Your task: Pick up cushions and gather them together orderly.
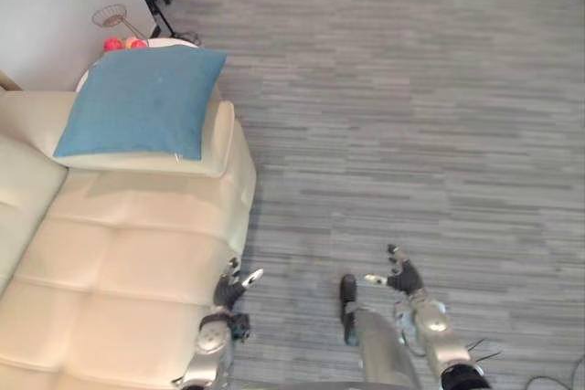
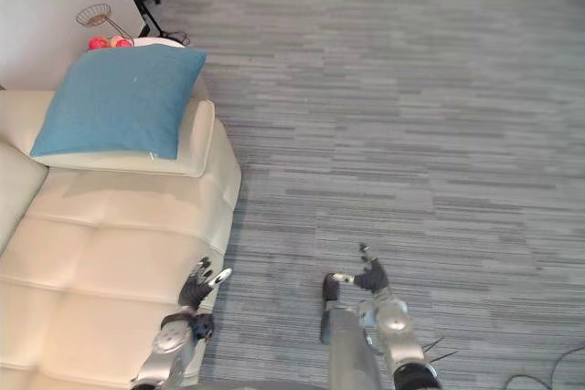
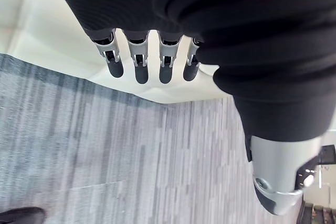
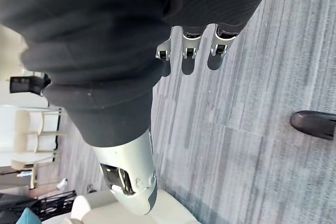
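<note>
Left hand [image 1: 230, 291] hangs at the front edge of the cream leather sofa [image 1: 128, 253], right hand [image 1: 402, 276] over the grey striped carpet [image 1: 411, 116]. 1 square blue fabric cushion [image 1: 142, 102] lies on the sofa's armrest, well apart from both. Left wrist view: fingers [image 3: 138, 66] straight, empty. Right wrist view: fingers [image 4: 187, 56] relaxed, holding nothing.
</note>
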